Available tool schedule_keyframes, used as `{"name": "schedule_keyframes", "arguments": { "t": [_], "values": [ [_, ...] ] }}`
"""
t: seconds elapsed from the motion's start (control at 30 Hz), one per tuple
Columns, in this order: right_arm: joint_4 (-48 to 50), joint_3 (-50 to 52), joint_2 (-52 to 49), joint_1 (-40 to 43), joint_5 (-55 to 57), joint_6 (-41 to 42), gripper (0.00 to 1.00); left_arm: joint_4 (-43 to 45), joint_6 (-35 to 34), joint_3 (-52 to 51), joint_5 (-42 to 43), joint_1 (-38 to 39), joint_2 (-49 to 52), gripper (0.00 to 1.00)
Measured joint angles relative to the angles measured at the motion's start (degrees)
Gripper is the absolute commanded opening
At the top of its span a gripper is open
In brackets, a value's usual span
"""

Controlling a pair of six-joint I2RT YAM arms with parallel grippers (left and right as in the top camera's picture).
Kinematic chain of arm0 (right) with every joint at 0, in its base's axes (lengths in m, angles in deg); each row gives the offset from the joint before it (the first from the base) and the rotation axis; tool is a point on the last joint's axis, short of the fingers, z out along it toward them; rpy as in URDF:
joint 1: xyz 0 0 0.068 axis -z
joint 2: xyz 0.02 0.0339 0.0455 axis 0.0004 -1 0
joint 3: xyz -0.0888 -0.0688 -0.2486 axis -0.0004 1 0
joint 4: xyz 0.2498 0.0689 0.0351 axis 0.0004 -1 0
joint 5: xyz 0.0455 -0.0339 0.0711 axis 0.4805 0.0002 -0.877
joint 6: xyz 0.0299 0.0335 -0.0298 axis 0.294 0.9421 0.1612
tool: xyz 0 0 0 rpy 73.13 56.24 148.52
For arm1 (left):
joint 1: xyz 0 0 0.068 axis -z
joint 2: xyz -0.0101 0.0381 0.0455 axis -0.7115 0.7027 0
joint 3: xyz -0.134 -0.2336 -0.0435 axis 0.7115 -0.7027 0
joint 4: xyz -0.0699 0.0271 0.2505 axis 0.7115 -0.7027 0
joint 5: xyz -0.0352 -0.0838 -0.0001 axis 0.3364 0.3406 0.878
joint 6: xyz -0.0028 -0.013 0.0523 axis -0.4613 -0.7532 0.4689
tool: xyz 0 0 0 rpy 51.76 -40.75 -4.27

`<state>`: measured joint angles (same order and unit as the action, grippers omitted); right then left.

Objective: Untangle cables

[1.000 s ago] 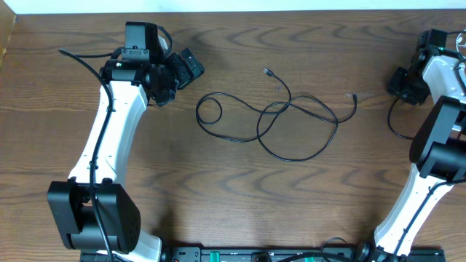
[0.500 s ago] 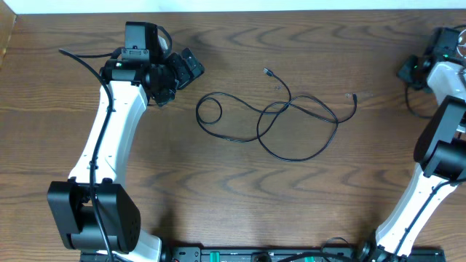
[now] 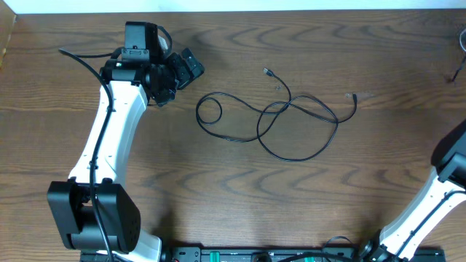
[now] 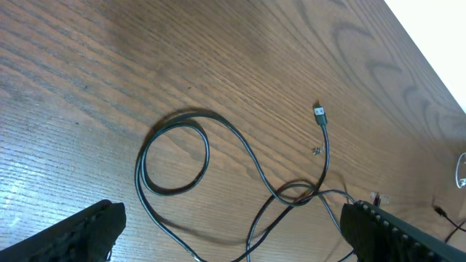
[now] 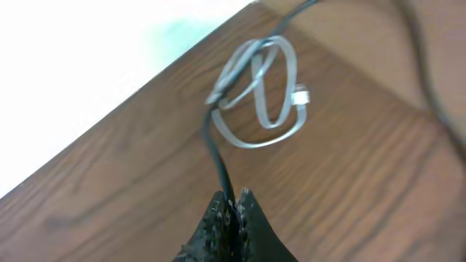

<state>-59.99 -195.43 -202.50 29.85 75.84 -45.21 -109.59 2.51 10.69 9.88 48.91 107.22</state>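
Note:
The thin black cables point(image 3: 277, 116) lie tangled in loops at the table's middle, with a round loop point(image 3: 209, 110) at the left and small plug ends point(image 3: 266, 71) point(image 3: 354, 96). My left gripper point(image 3: 186, 69) is open and empty, above and left of the tangle. In the left wrist view the cables point(image 4: 240, 160) lie between my open fingers point(image 4: 233, 233), with a silver plug point(image 4: 319, 113) and a whitish piece point(image 4: 375, 198) beyond. My right gripper point(image 5: 231, 200) is shut on a separate black cable point(image 5: 218, 156) that passes over a grey coiled cable point(image 5: 262, 94). It is out of the overhead frame.
The wooden table point(image 3: 240, 189) ends at a white far edge point(image 3: 291, 6). My right arm's white link point(image 3: 448, 167) stands at the right edge. A bit of dark cord point(image 3: 455, 73) shows at the far right. A black bar point(image 3: 262, 255) runs along the front.
My right gripper has swung right and left the overhead view, holding its cable. The left arm and the central tangle have not moved.

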Motion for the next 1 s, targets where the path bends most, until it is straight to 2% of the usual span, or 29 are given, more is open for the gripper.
{"name": "schedule_keyframes", "arguments": {
  "t": [0.23,0.27,0.3,0.33,0.37,0.47,0.63,0.77,0.9,1.0],
  "values": [
    [0.37,0.00,-0.02,2.71,2.14,-0.13,0.01,0.00,0.00,0.00,0.00,0.00,0.00,1.00],
    [-0.33,0.00,-0.04,2.73,2.12,-0.26,0.10,0.00,0.00,0.00,0.00,0.00,0.00,1.00],
    [-1.14,0.00,-0.07,2.73,2.10,-0.31,0.32,0.02,0.00,0.00,0.00,0.00,0.00,1.00],
    [-2.21,0.00,-0.24,2.73,2.10,-0.24,0.69,0.00,0.00,0.00,-0.02,0.00,0.00,1.00],
    [-3.21,0.00,-0.31,2.71,2.08,-0.35,0.81,0.02,0.00,0.00,0.00,0.00,0.00,1.00],
    [-5.05,0.00,-0.55,2.69,2.08,-0.50,0.99,0.00,0.00,0.00,0.00,0.00,0.00,1.00],
    [-9.29,0.00,-0.22,2.67,2.05,-0.81,0.99,-0.02,0.00,0.00,0.00,0.00,0.00,1.00],
    [-15.28,0.04,3.74,2.03,1.16,-1.05,0.99,0.02,0.00,0.00,0.00,0.00,0.00,1.00],
    [-20.44,0.02,9.42,-0.24,-6.67,-4.09,0.99,0.00,0.00,0.00,0.00,0.00,0.00,1.00],
    [-25.70,-0.39,11.50,-5.07,-17.46,-7.56,0.99,0.00,0.00,0.00,0.00,0.00,0.00,1.00]
  ]
}}
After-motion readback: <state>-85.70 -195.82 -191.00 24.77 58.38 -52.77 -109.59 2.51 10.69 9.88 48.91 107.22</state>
